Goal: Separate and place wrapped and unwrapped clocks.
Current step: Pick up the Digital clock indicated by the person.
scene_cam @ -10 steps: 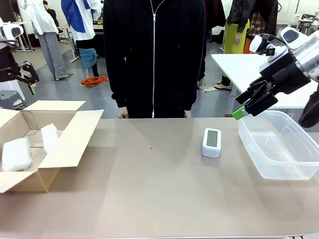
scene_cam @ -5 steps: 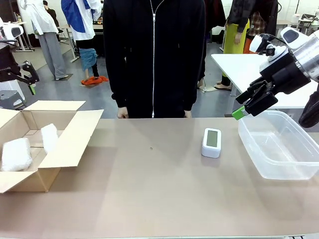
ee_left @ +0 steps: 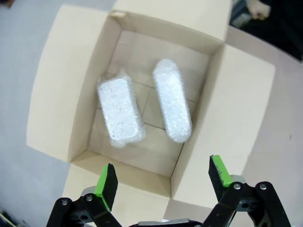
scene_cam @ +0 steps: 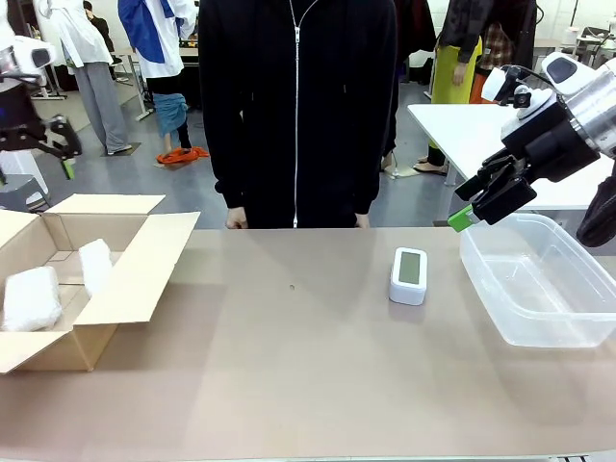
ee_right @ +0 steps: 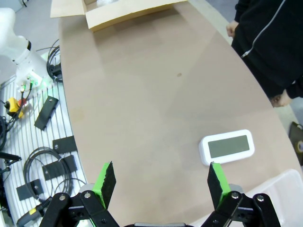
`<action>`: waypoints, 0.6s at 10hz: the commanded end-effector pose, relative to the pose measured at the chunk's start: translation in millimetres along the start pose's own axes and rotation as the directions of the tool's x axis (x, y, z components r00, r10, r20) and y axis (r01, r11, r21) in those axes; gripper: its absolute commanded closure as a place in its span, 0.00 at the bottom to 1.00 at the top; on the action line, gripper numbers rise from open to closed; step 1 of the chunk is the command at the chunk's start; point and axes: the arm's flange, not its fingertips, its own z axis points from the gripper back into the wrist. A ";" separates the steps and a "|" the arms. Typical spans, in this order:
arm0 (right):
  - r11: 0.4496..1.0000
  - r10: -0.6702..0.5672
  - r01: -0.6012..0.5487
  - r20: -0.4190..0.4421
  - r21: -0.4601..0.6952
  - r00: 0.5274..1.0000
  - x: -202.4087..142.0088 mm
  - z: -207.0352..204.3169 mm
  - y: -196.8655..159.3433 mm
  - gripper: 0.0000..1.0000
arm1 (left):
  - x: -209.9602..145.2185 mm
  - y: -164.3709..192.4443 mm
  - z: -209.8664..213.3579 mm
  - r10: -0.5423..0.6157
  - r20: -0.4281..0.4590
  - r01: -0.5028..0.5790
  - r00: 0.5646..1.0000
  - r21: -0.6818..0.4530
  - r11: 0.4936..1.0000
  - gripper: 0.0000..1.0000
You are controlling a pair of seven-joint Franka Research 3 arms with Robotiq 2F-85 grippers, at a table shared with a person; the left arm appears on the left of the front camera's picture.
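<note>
Left wrist view: two wrapped clocks (ee_left: 120, 112) (ee_left: 172, 100) inside box (ee_left: 232, 113)

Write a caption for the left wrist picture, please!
The open left tool hovers above a brown cardboard box holding two whitish bubble-wrapped oblong bundles.

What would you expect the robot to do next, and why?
Probably the left claw should swing right over the box: it hangs open nearby, it is moving while the right claw stays still, and both wrapped bundles already sit in the cardboard box.
</note>
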 end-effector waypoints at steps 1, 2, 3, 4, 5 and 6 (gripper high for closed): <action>1.000 0.009 -0.010 0.028 0.025 1.000 1.5 -0.5 -2.9 0.00 | -14.4 -51.0 25.8 -0.352 0.017 0.351 0.936 0.041 0.935 0.00; 1.000 0.009 -0.010 0.028 0.025 1.000 1.5 -0.5 -2.9 0.00 | -34.5 -76.9 31.7 -0.565 0.034 0.565 0.825 0.013 0.825 0.00; 1.000 0.009 -0.010 0.028 0.025 1.000 1.5 -0.5 -2.9 0.00 | -55.6 -86.9 36.1 -0.734 0.057 0.736 0.677 -0.033 0.676 0.00; 1.000 0.009 -0.010 0.028 0.025 1.000 1.5 -0.5 -2.9 0.00 | -71.4 -81.6 43.0 -0.843 0.089 0.843 0.531 -0.157 0.514 0.00; 1.000 0.009 -0.010 0.028 0.025 1.000 1.5 -0.5 -2.9 0.00 | -81.6 -71.3 44.8 -0.897 0.141 0.893 0.419 -0.243 0.379 0.00; 1.000 0.009 -0.010 0.028 0.025 1.000 1.5 -0.5 -2.9 0.00 | -88.9 -61.1 43.7 -0.924 0.250 0.921 0.288 -0.337 0.196 0.00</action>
